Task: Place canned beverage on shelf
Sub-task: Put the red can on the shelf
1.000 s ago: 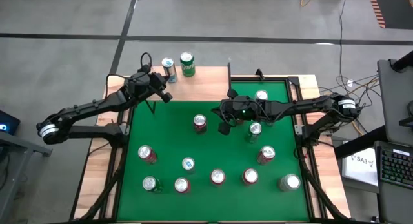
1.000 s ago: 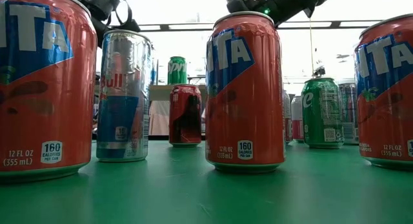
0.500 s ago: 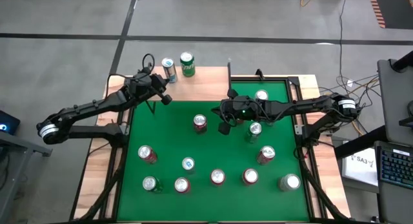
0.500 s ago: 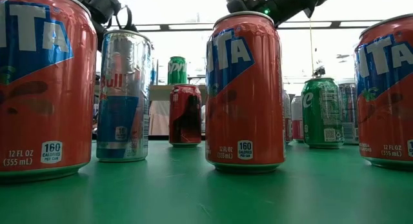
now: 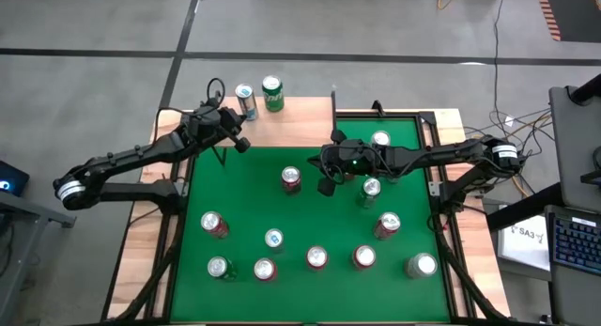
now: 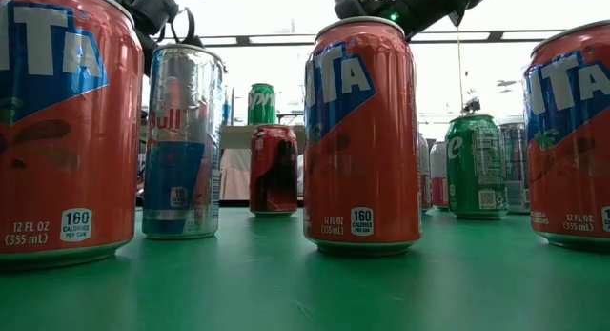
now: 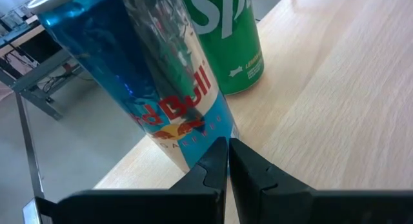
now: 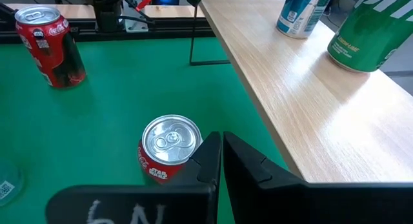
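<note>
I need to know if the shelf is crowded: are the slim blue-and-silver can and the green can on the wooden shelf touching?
Apart. The high view shows bare shelf between the slim blue-and-silver can and the green can.

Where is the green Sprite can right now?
High view: the green Sprite can stands on the shelf at the table's far left, beside the blue Red Bull can.

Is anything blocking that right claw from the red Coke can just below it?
Nothing visible does. The right gripper, fingers shut, hangs just beside the red Coca-Cola can, with other cans and the wooden shelf nearby.
</note>
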Action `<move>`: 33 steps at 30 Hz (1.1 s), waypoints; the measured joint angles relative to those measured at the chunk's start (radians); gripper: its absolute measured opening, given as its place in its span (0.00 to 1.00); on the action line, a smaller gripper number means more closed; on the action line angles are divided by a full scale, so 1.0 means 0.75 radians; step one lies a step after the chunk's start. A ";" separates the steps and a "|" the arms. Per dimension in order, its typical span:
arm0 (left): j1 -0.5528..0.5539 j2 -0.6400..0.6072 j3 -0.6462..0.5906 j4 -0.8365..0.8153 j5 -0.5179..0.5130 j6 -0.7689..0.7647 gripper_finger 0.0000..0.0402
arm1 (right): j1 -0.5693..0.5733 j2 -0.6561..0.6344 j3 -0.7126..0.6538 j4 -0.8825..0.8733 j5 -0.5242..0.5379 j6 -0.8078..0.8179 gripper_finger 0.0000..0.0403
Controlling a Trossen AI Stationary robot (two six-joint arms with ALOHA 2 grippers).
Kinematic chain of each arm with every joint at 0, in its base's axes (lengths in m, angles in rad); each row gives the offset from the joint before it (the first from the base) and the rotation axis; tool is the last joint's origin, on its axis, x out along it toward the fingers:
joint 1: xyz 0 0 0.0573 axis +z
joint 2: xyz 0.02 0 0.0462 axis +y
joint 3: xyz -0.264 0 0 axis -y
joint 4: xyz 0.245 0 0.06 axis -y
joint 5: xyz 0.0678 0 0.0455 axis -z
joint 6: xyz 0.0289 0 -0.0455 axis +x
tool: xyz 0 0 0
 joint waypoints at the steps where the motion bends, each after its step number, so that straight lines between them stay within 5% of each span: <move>1: 0.000 0.000 0.000 0.001 0.000 0.000 0.00 | 0.000 0.000 0.000 0.000 0.000 0.001 0.02; 33: 0.000 0.001 0.000 0.150 -0.001 0.050 0.00 | 0.000 0.000 0.000 0.000 0.000 0.001 0.02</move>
